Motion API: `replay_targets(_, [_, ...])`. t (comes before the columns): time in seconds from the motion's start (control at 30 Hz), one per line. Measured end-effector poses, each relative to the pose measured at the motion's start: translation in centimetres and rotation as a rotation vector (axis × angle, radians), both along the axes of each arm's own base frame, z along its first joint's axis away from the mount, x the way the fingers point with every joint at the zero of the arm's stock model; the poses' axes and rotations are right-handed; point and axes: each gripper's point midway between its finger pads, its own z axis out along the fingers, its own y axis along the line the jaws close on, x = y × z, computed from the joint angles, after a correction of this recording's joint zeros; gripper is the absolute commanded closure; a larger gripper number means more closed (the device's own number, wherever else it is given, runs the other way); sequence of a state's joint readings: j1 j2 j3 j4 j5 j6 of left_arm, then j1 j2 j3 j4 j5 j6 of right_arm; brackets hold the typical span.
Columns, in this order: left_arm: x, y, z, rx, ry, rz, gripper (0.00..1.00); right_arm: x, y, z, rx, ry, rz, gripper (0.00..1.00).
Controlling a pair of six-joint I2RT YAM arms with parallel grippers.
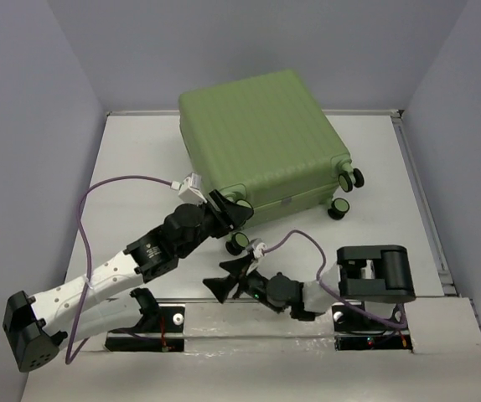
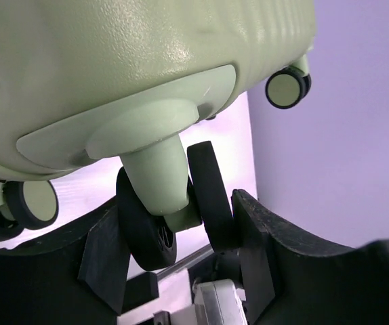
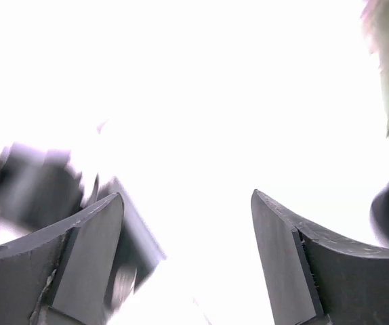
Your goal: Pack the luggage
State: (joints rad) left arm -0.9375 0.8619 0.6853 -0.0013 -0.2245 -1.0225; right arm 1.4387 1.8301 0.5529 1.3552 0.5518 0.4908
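The luggage [image 1: 261, 138] is a light-green ribbed suitcase lying closed on the white table, its wheels toward the arms. My left gripper [image 1: 237, 210] is at its near corner. In the left wrist view the luggage shell [image 2: 113, 61] fills the top, and a black twin caster wheel [image 2: 147, 227] sits between my left gripper's [image 2: 181, 261] fingers [image 2: 257, 250], which press on both of its sides. My right gripper [image 1: 224, 278] hangs open just below another wheel [image 1: 239, 243]. Nothing lies between the right gripper's [image 3: 188, 237] pads, and that view is washed out white.
Two more wheels [image 1: 345, 193] stick out at the luggage's right corner. A black block of the right arm [image 1: 376, 272] sits near the table's front right. Purple cables [image 1: 98, 188] loop over the left side. Grey walls close in the table's back and sides.
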Motion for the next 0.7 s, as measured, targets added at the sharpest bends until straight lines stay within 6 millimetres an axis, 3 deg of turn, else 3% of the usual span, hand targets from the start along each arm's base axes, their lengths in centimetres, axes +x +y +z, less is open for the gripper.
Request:
replay_targets(0.07, [-0.1,-0.2,0.1,-0.036,-0.004,-0.001,0.61,-2.7,-1.9,-1.2,-0.046,0.012,0.07,0.12])
replay_targets(0.13, [-0.1,-0.1,0.2,-0.06,-0.01,0.005,0.48,-3.1,-3.9,-1.4,-0.072,0.027,0.081,0.09])
replay_targets(0.2, [-0.1,0.2,0.2,-0.073,-0.017,0.015,0.35,-2.8,-4.9,-0.1,-0.067,0.033,0.075,0.06])
replay_targets(0.27, [-0.2,0.3,0.1,-0.075,-0.019,0.019,0.24,-2.5,-5.5,2.7,-0.023,0.032,0.064,0.04])
replay_targets(0.43, [-0.8,0.2,1.0,-0.099,-0.036,-0.007,0.18,-1.7,-7.5,7.5,0.001,0.022,0.004,0.0])
replay_targets(0.7, [-0.9,0.3,1.0,-0.121,-0.047,-0.009,0.18,1.2,-9.4,10.6,-0.114,-0.025,-0.1,0.0])
